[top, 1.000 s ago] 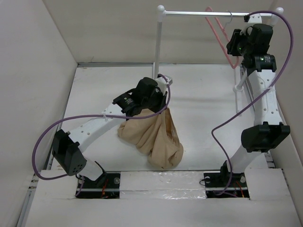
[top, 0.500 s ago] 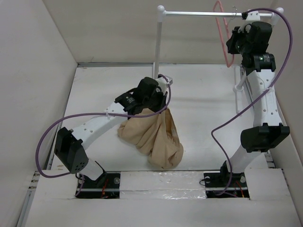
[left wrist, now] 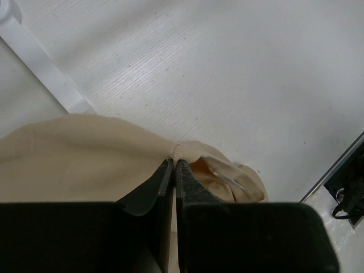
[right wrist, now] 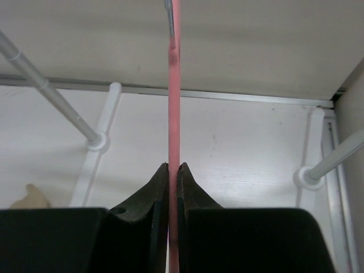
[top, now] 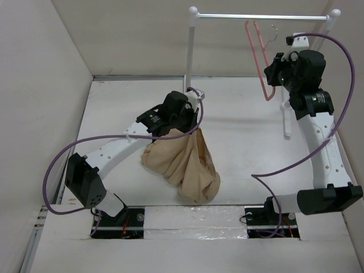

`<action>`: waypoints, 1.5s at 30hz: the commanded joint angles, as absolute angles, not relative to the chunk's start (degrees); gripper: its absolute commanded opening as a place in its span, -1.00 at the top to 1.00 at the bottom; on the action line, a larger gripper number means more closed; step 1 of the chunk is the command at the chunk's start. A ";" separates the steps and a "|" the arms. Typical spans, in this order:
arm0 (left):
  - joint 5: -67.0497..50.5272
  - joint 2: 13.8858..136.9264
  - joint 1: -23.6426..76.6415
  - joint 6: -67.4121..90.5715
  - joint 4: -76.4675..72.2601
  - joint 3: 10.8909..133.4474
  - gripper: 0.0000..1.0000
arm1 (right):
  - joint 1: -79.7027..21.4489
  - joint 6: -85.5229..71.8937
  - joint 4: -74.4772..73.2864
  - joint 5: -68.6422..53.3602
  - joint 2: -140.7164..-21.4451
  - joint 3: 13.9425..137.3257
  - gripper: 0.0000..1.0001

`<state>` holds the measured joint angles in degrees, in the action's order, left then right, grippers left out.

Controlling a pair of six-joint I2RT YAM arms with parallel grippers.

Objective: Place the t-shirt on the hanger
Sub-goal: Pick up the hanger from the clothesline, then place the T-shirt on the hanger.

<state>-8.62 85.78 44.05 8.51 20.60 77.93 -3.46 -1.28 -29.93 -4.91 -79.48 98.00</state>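
here, the left tool point(left wrist: 173, 165) has its two black fingers pressed together on a small ribbed fold of the tan t-shirt point(top: 182, 162). the cloth is pinched right at the fingertips. from that pinch the t-shirt hangs down in a loose bunch, and its lower part rests in a heap on the white worktop point(top: 239, 131), near the middle and a little toward the arm bases.

the right tool point(right wrist: 172, 166) is clamped on the salmon-pink hanger point(right wrist: 174, 102). in the right wrist view the thin pink bar runs straight up between the closed fingers. in the top view the hanger is held high at the far right, tilted. its lower corner is just beside the tool, and its silver hook point(top: 274, 31) is close under the metal rod point(top: 256, 16) of the white rack point(top: 190, 51). whether the hook touches the rod i cannot tell.

the hanger and the t-shirt are well apart, with the rack's left post standing right behind the left tool at the back of the worktop.
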 commanded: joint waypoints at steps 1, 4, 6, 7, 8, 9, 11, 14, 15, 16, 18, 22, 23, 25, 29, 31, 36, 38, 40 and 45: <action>-9.66 85.08 41.58 9.58 19.51 80.51 1.00 | -5.97 -5.35 -24.43 -7.20 -74.37 94.23 1.00; -12.56 85.17 38.60 11.68 17.85 80.07 1.00 | -9.21 -8.60 -24.87 -9.05 -68.41 86.51 1.00; -13.36 85.60 37.97 12.48 17.14 80.42 1.00 | -10.89 -10.62 -25.83 -10.89 -64.71 82.20 1.00; -13.36 86.04 37.19 12.65 17.05 80.68 1.00 | -12.20 -13.24 -27.32 -11.68 -60.34 78.00 1.00; -13.27 86.31 37.18 12.66 16.88 81.29 1.00 | -12.83 -14.75 -28.46 -12.04 -57.94 75.96 1.00; -13.10 86.92 37.18 12.57 17.05 81.65 1.00 | -13.44 -16.42 -29.35 -13.26 -55.22 73.94 1.00; -12.92 88.41 36.65 13.09 17.14 82.44 1.00 | -15.37 -20.47 -32.68 -15.55 -47.51 68.76 1.00; -13.19 90.26 35.43 13.88 16.53 83.76 1.00 | -18.01 -24.87 -39.09 -20.12 -39.41 64.35 1.00; -12.92 90.70 35.42 14.06 16.44 84.54 1.00 | -18.54 -25.57 -41.11 -21.69 -37.98 63.73 1.00; -12.92 91.57 35.42 14.15 16.52 84.90 1.00 | -19.07 -26.71 -44.79 -22.32 -36.75 63.11 1.00; -12.57 92.46 35.42 14.68 17.14 86.39 1.00 | -20.30 -27.51 -47.97 -23.72 -33.76 61.79 1.00; -11.61 93.43 35.42 15.73 17.32 88.15 1.00 | -20.30 -27.86 -53.34 -25.05 -30.59 59.51 1.00; -11.17 93.60 35.42 15.82 17.58 88.42 1.00 | -20.30 -27.69 -53.87 -24.79 -30.06 58.89 1.00; -10.29 93.78 35.42 16.17 17.93 89.38 1.00 | -20.30 -27.69 -53.88 -25.39 -29.71 56.97 1.00; -9.41 92.73 35.42 16.79 18.72 90.00 1.00 | -20.30 -28.04 -51.16 -26.72 -29.80 53.36 1.00; -9.05 91.50 35.42 17.05 18.46 88.95 1.00 | -20.30 -28.12 -49.76 -26.80 -29.97 52.47 1.00; -10.37 90.00 35.42 18.28 17.49 86.40 1.00 | -20.83 -28.57 -45.97 -30.23 -31.64 49.84 1.00; -10.98 89.30 35.42 18.72 16.44 85.44 1.00 | -20.83 -28.13 -45.00 -30.32 -32.08 49.40 1.00; -11.95 88.60 35.42 19.16 16.00 84.29 1.00 | -20.83 -28.12 -43.95 -31.11 -33.13 49.22 1.00; -14.32 88.24 35.42 19.42 14.51 83.24 1.00 | -21.61 -28.74 -38.34 -32.26 -36.11 47.73 1.00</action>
<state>-11.99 91.64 35.88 18.55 18.20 83.92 -20.36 -28.29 -46.57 -29.82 -34.65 48.07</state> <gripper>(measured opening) 0.010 0.100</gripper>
